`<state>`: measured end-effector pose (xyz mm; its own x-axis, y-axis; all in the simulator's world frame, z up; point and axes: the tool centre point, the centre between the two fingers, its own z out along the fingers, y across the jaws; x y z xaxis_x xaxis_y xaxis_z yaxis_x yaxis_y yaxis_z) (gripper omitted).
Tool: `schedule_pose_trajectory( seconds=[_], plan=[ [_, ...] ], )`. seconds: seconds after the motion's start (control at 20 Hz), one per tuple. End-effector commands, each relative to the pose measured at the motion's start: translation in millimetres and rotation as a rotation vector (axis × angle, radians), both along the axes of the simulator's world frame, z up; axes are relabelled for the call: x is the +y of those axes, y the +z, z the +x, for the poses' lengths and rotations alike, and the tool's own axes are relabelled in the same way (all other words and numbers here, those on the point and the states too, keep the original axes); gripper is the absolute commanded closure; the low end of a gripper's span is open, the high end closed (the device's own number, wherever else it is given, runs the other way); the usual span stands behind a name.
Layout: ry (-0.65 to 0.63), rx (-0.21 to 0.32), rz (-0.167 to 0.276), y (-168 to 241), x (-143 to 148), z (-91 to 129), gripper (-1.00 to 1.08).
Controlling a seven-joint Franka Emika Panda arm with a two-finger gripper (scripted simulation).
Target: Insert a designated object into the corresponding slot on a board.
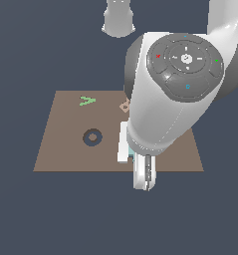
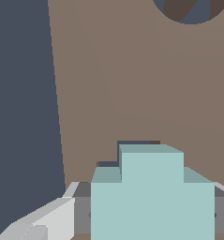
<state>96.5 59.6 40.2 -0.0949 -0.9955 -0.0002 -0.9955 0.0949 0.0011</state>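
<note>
The Franka arm (image 1: 170,94) fills the upper right of the exterior view, its white wrist housing hanging over the near edge of the flat brown board (image 1: 65,149) and hiding much of that view's right half of it. The board lies on a dark slate floor (image 1: 41,219), and in the wrist view a straight board edge runs beside that floor. On the board's bare part, toward the exterior view's left, sits the dark ring-shaped cutout (image 1: 92,137), which also shows partly in a corner of the wrist view; farther back lies a small green shape (image 1: 87,100), and a tan piece (image 1: 124,105) peeks out just beside the arm. The gripper (image 2: 151,213) reaches down at the board's near edge, its fingers (image 2: 80,206) pressed against the two side arms of the pale teal cross (image 2: 151,197), pinching it between them. The cross is upright in the grip, low over the board. Right behind its top arm a thin dark navy strip shows, part of the plus-shaped slot (image 2: 134,142); whether the cross already enters the slot cannot be told. In the exterior view only a sliver of teal shows under the wrist.
</note>
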Motion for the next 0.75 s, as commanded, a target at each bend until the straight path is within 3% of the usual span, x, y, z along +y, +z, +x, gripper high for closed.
schedule_pose_trajectory(
  seconds=[0.0, 0.2, 0.25, 0.7],
  plan=[
    [-0.001, 0.000, 0.000, -1.9, 0.1, 0.1, 1.08],
    [-0.004, -0.001, 0.001, -9.4, 0.3, 0.2, 1.08],
    [-0.004, -0.001, 0.001, -9.4, 0.3, 0.2, -0.92],
    [-0.004, -0.001, 0.001, -9.4, 0.3, 0.2, -0.92]
  ],
)
